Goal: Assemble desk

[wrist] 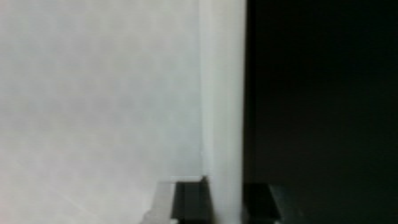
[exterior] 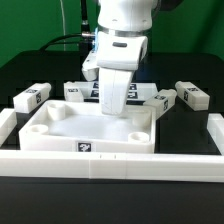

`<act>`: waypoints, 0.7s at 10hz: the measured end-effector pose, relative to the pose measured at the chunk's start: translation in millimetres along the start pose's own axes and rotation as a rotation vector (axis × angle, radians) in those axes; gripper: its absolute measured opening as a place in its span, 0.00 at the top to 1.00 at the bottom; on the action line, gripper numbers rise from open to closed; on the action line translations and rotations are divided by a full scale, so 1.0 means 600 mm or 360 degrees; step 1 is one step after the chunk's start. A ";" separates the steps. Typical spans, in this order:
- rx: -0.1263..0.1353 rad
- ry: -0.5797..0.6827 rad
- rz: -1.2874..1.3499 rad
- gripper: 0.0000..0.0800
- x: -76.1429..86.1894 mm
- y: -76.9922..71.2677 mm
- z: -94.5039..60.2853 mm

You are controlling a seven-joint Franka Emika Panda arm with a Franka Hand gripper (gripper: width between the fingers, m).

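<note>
Exterior view: we read the full layout, taking the tabletop (exterior: 92, 127) as dial centre. It is white plastic, rectangular and rimmed, with a smooth matte floor. It has round corner sockets (exterior: 140, 133) and a small black-and-white tag (exterior: 85, 147) on its 6 o'clock rim. That rim lies just beside the low white barrier wall (exterior: 110, 166), which also bounds the black counter (exterior: 30, 202) at 9 and 3 o'clock. Square-section white pieces lie flat and apart from the tabletop: a leg (exterior: 33, 97) at 10 o'clock, a second leg (exterior: 73, 90) at 11, a third leg (exterior: 160, 97) at 1 and a fourth leg (exterior: 192, 94) at 2, each tagged. The white arm (exterior: 122, 30) comes down onto the 12 o'clock rim and its body hides the contact. Wrist view: here we see the fingers (wrist: 187, 206), two dark blurred shapes set narrow. A bright white strip of the tabletop (wrist: 221, 120) fills the gap between them, so we read them as clamped on the rim. To one side is pale flat plastic; to the other, black counter (wrist: 329, 100).
</note>
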State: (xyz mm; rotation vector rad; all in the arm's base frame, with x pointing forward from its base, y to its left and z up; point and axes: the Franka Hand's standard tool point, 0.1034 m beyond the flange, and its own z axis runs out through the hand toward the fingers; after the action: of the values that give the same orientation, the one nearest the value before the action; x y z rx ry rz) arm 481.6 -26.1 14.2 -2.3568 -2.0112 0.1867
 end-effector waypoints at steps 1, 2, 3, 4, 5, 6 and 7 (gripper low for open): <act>0.0000 0.0000 0.0000 0.92 0.000 0.000 0.000; -0.0005 0.0000 -0.0011 0.92 0.003 0.001 -0.001; -0.0016 0.0006 -0.0031 0.92 0.016 0.004 -0.002; -0.0024 0.0011 -0.0067 0.92 0.039 0.009 -0.003; -0.0039 0.0017 -0.0097 0.92 0.062 0.016 -0.004; -0.0047 0.0019 -0.0101 0.92 0.081 0.020 -0.006; -0.0061 0.0025 -0.0108 0.92 0.111 0.030 -0.009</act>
State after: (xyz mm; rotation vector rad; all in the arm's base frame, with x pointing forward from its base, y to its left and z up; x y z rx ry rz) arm 509.9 36.8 13.0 -2.3003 -2.1023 0.1276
